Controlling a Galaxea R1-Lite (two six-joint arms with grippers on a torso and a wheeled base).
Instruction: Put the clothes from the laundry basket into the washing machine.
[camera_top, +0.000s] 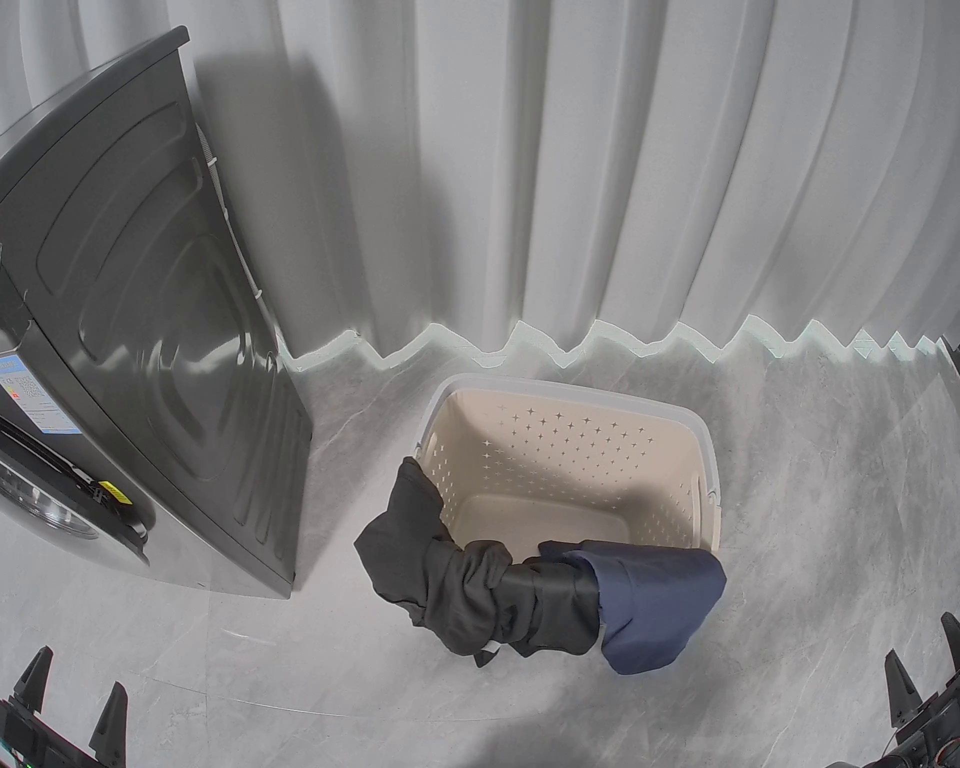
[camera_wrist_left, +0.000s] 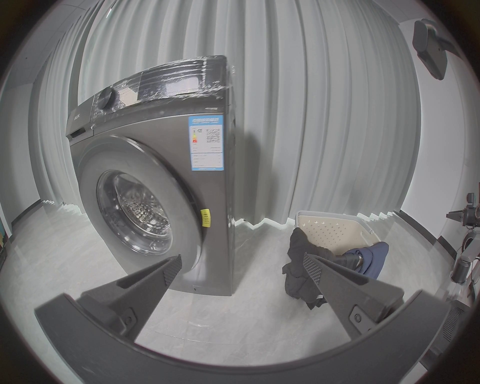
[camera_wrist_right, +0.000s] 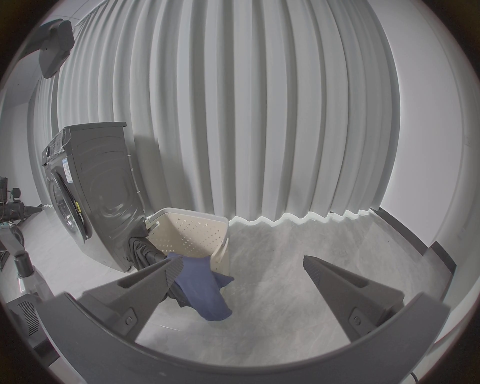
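Clothes (camera_top: 500, 600) draped along laundry basket (camera_top: 570, 385) near rim, long axis left-right. Left gripper (camera_top: 80, 670), right gripper (camera_top: 920, 637) spread wide, empty; right slightly nearer.

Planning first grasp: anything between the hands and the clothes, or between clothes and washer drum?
Hands to clothes: nothing visible, only bare floor between the open left hand, the open right hand and the dark garment and blue garment draped over the front of the laundry basket. Clothes to drum: the washing machine door looks ajar.
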